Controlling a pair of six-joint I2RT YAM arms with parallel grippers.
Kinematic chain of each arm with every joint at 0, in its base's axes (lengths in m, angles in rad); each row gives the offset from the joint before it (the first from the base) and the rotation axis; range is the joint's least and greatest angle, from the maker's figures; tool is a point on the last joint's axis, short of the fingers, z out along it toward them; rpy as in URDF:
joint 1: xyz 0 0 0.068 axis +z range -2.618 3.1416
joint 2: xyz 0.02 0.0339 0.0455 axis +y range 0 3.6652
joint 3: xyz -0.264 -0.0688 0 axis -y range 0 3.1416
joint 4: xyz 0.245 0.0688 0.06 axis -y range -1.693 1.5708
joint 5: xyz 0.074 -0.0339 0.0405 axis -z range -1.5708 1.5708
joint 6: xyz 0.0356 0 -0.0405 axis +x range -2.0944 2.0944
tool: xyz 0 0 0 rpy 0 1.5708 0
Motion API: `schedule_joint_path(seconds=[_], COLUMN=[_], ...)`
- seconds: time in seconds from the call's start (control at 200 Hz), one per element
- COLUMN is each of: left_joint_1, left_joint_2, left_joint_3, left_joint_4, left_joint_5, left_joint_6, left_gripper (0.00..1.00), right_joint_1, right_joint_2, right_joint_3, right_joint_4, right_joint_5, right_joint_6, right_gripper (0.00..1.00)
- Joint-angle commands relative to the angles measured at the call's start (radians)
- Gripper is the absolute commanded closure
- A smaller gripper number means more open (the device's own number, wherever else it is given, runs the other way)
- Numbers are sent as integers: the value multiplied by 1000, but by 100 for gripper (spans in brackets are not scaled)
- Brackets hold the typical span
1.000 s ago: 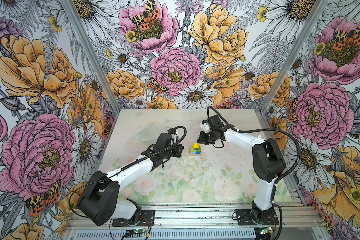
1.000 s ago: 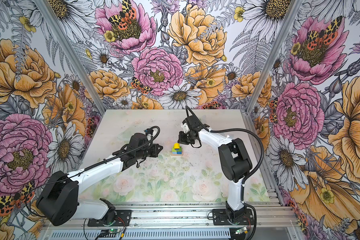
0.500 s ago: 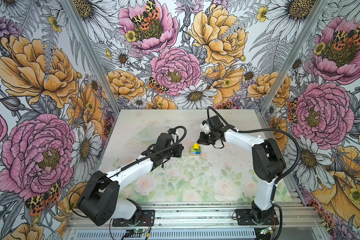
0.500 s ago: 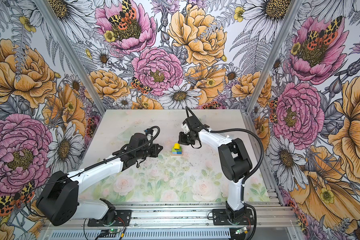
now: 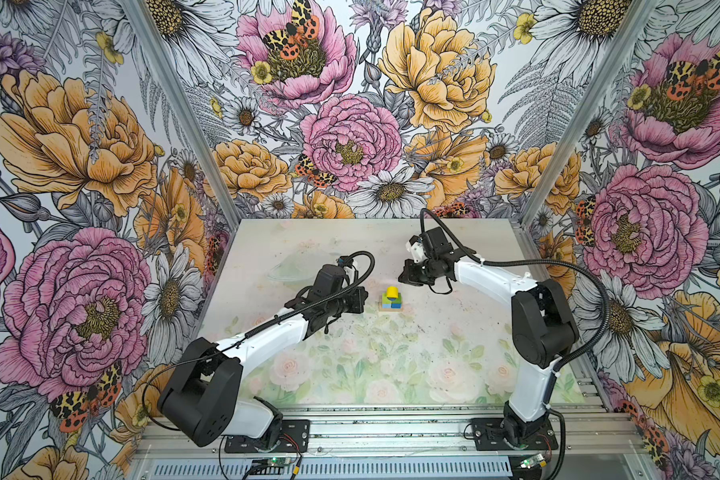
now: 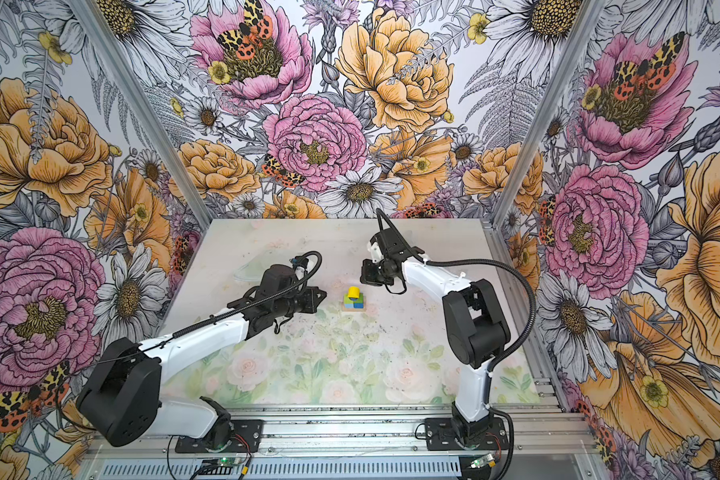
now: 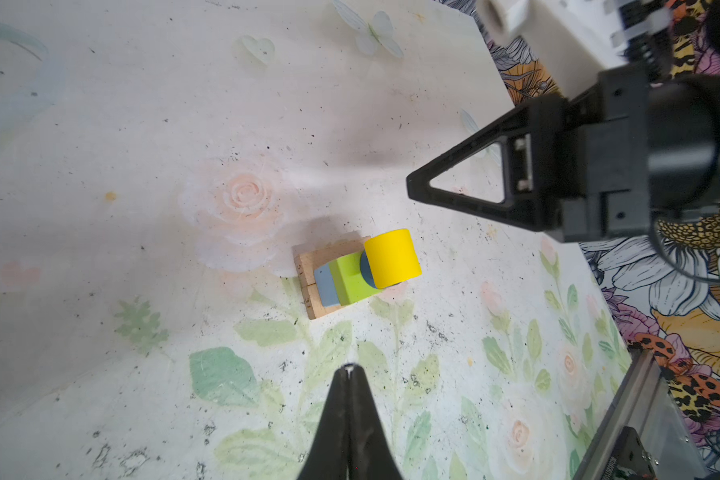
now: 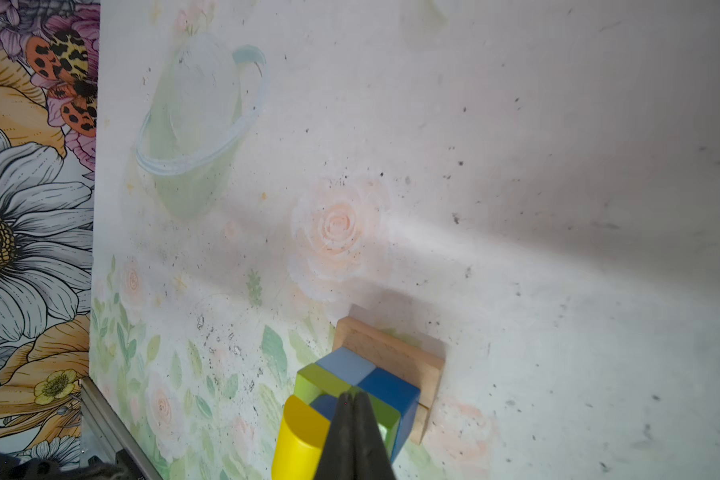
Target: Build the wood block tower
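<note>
So: tower stacked mid-desk, both end effectors clenched and clear of it

The wood block tower (image 5: 392,300) stands on the desk (image 5: 350,361), between the two arms in both top views. Two tan bars (image 7: 308,270) lie flat at the bottom. On them sit a light blue cube (image 8: 346,365), a dark blue cube (image 8: 391,392) and green cubes (image 7: 352,279), then a blue cylinder (image 7: 366,269) with the yellow half-round (image 7: 391,254) on top. The left end effector (image 5: 364,300) is clenched, empty, just beside the tower, not touching. The right end effector (image 5: 404,275) is clenched too, holding nothing, near the tower (its fingers hide part of a green cube in the right wrist view). Faded cup print (image 8: 192,133) on the desk, floral walls (image 5: 80,166) around, metal rail (image 5: 391,426) in front.
</note>
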Motion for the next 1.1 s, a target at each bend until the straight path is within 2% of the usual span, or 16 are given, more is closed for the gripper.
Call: schedule_joint_path(seconds=[0.0, 0.31, 0.741, 0.861, 1.096], left_joint_1=[16, 35, 49, 47, 35], left_joint_2=[38, 182, 387, 446, 473], left_joint_3=[58, 191, 391, 417, 421], left_joint_4=[4, 8, -13, -11, 1], left_joint_5=[-9, 51, 154, 187, 214], left_joint_6=[32, 59, 95, 87, 80], left_gripper=[100, 100, 100, 100, 100], right_joint_1=[-22, -10, 21, 22, 21], right_joint_2=[-89, -176, -221, -230, -241], right_joint_3=[-32, -165, -282, -292, -297], right_joint_4=[3, 35, 122, 130, 131], right_joint_5=[43, 49, 38, 40, 42], right_joint_6=[5, 43, 104, 108, 107], right_gripper=[100, 100, 100, 100, 100])
